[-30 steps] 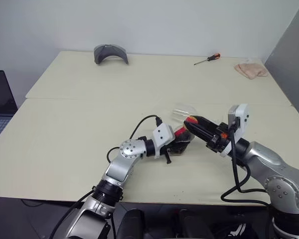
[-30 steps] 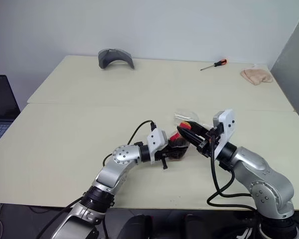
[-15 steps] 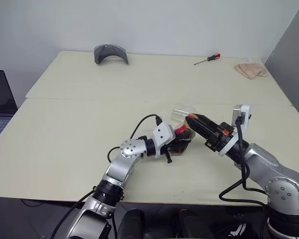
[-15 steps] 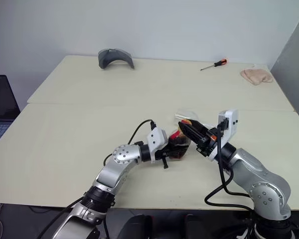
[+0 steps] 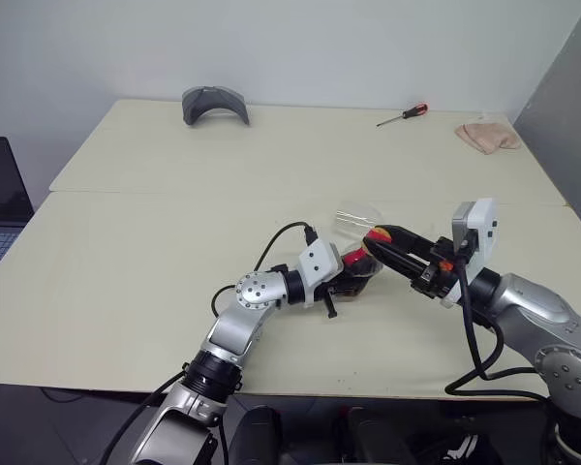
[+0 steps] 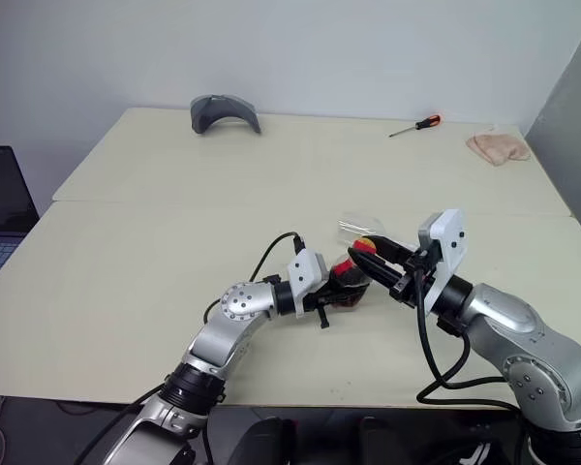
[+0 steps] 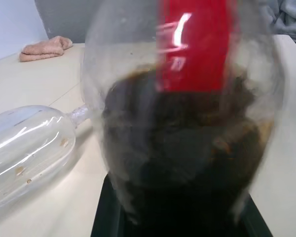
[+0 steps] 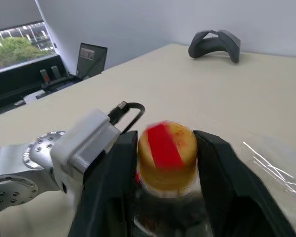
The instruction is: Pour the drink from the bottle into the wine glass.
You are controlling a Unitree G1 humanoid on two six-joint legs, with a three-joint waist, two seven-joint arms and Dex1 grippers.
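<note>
Our left pincer [image 5: 353,278] clamps the cola bottle [image 5: 356,271] steady at the surface's [image 5: 126,262] centre, so our right pincer [image 8: 164,148], fingers parted around the yellow cap [image 8: 166,148], can unscrew it. The wine glass [image 7: 24,148] lies toppled just beside.

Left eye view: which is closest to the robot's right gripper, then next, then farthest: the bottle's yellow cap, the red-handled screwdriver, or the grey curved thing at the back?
1. Yellow cap of the small clear plastic bottle: right at the right gripper.
2. Red-handled screwdriver: at the table's far edge, right side.
3. Grey curved thing: far back on the left, farthest.
</note>
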